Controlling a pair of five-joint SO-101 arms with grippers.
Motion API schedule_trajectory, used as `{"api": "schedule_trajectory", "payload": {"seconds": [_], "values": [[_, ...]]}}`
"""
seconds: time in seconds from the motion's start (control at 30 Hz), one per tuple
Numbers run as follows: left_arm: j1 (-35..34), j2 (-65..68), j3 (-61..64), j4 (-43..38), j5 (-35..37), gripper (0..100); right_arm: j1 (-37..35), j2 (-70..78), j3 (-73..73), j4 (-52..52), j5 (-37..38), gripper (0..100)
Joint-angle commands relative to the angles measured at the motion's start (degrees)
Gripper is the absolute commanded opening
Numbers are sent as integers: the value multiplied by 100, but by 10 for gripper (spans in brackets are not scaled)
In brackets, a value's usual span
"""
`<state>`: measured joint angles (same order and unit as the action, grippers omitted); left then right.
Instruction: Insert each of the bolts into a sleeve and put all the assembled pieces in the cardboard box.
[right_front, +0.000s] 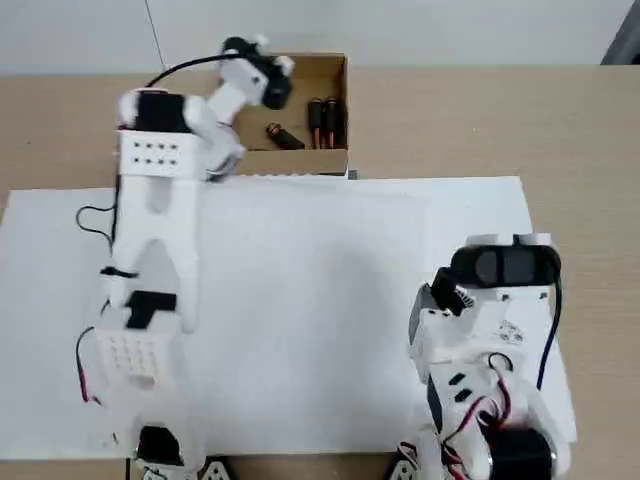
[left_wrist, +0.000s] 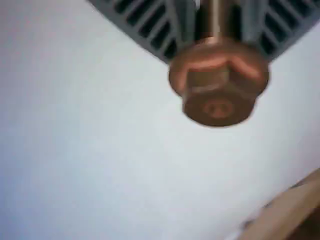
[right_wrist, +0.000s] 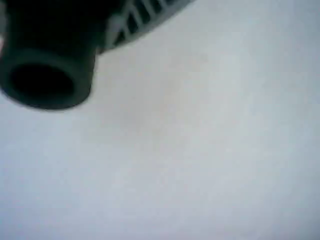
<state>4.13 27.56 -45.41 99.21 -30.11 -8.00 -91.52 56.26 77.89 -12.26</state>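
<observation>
Copper bolt (left_wrist: 218, 85) held in left fingers (left_wrist: 145, 20), black sleeve (right_wrist: 47, 75) held in right fingers (right_wrist: 142, 17), both above white sheet (right_front: 320, 300) on bench (right_front: 450, 120).

Copper bolt (left_wrist: 218, 85), black sleeve (right_wrist: 50, 52), white sheet (right_front: 320, 300) — tan table (right_front: 450, 120)

Robotics lab bench: wooden table (right_front: 470, 120) under white sheet (right_front: 320, 300).

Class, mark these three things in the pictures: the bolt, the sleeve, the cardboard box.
bolt (left_wrist: 218, 92), left wrist view, on its hexagonal head.
sleeve (right_wrist: 80, 75), right wrist view, on its rim.
cardboard box (right_front: 295, 160), high view, on its near wall.
</observation>
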Motion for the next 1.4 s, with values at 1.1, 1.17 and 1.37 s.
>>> {"api": "schedule_trajectory", "payload": {"seconds": [1.1,1.17,1.37], "values": [[1582,-8185,6976,-2136,5011,6,-1165,-1226,1697,-1121,1266,4],[1582,-8589,7574,-2585,5116,6,-1393,-1226,1829,-1262,1266,4],[1635,-9767,9112,-3815,5618,6,-2255,-1226,2251,-1684,1266,4]]}}
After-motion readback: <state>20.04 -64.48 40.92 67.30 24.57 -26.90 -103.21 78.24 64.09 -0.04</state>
